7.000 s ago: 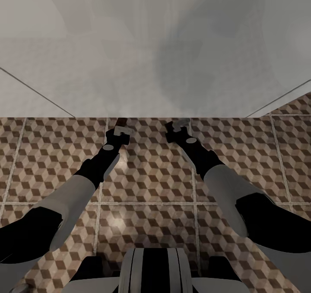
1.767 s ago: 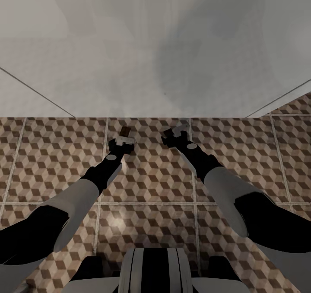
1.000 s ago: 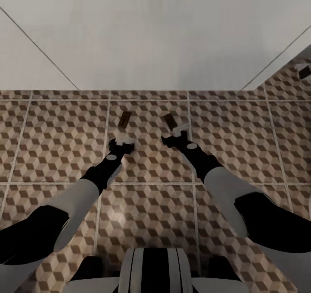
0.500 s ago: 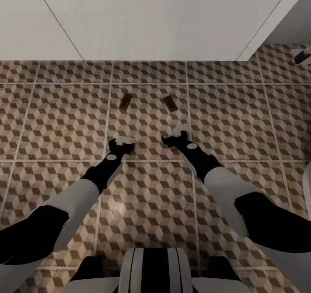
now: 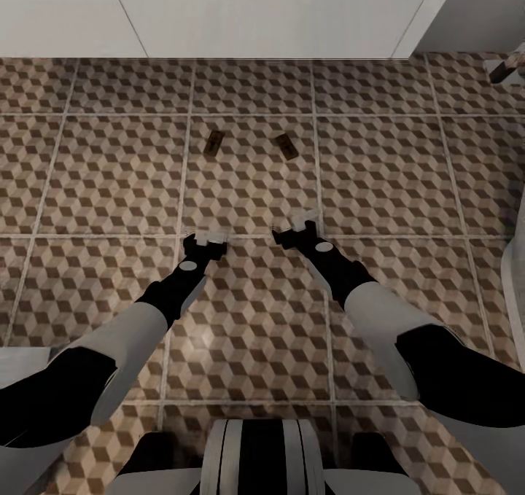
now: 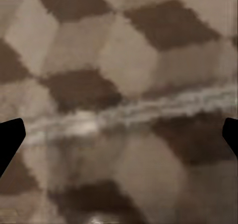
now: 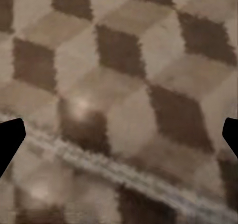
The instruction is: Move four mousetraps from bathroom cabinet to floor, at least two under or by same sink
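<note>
Two mousetraps lie flat on the bathroom floor point(image 5: 248, 189): one point(image 5: 214, 142) ahead of my left gripper point(image 5: 205, 241), the other point(image 5: 286, 146) ahead of my right gripper point(image 5: 295, 230). Both are small dark brown boards with dark wire, about a tile's length beyond the fingertips. Both grippers hang low over the tiles, open and empty. In the left wrist view the left gripper point(image 6: 119, 135) has bare cube-pattern tile and a grout line point(image 6: 148, 110) between its spread fingers. The right gripper point(image 7: 119, 135) likewise frames bare tile point(image 7: 124, 75).
A white unit point(image 5: 255, 14) runs along the far edge of the tiles, beyond the mousetraps. A white curved fixture point(image 5: 515, 262) enters at the right edge. A small dark object point(image 5: 509, 69) sits on the floor at the far right.
The whole view has backed away from the white unit, so the camera moved. Both mousetraps stay on the tiles and now lie farther ahead of the grippers. The arms keep their pose.
</note>
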You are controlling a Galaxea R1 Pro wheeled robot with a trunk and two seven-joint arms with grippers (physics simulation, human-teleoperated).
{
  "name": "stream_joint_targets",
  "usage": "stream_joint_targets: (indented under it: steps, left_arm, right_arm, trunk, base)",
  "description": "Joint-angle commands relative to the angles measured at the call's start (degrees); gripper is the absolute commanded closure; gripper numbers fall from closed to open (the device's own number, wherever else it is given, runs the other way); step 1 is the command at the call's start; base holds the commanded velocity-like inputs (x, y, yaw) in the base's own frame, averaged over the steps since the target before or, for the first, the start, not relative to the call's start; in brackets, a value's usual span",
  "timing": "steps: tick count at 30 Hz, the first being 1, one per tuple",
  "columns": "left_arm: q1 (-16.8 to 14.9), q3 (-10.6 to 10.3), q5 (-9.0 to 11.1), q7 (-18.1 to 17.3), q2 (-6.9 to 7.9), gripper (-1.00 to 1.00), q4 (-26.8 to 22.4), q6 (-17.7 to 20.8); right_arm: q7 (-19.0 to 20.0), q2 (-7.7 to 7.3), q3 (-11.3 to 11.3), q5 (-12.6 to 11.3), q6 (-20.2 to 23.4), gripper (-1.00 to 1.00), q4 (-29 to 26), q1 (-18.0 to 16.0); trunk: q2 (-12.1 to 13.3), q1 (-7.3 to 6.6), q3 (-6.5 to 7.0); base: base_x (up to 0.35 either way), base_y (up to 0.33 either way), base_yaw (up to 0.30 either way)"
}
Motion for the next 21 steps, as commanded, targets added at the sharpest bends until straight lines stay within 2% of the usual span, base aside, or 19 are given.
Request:
stream_joint_targets:
  steps: [1, 13, 21]
  left_arm:
    - [0.0, -0.5, 0.4, 0.4, 0.03, -1.00, 0.1, -0.2]
    - [0.0, -0.5, 0.4, 0.4, 0.03, -1.00, 0.0, -0.3]
    - [0.0, -0.5, 0.5, 0.4, -0.09, -1.00, -0.3, -0.2]
  right_arm:
    - [0.1, -0.01, 0.0, 0.3, -0.1, -1.00, 0.0, 0.0]
    - [0.1, -0.06, 0.0, 0.3, -0.1, -1.00, 0.0, 0.0]
    - [0.1, -0.08, 0.0, 0.4, -0.1, -1.00, -0.1, 0.0]
  trunk:
    - [0.0, -0.04, -0.02]
    - [0.0, -0.04, -0.02]
    - [0.0, -0.04, -0.02]
  base:
    - [-0.335, 0.000, 0.000]
    - [-0.321, 0.000, 0.000]
    - [-0.125, 0.000, 0.000]
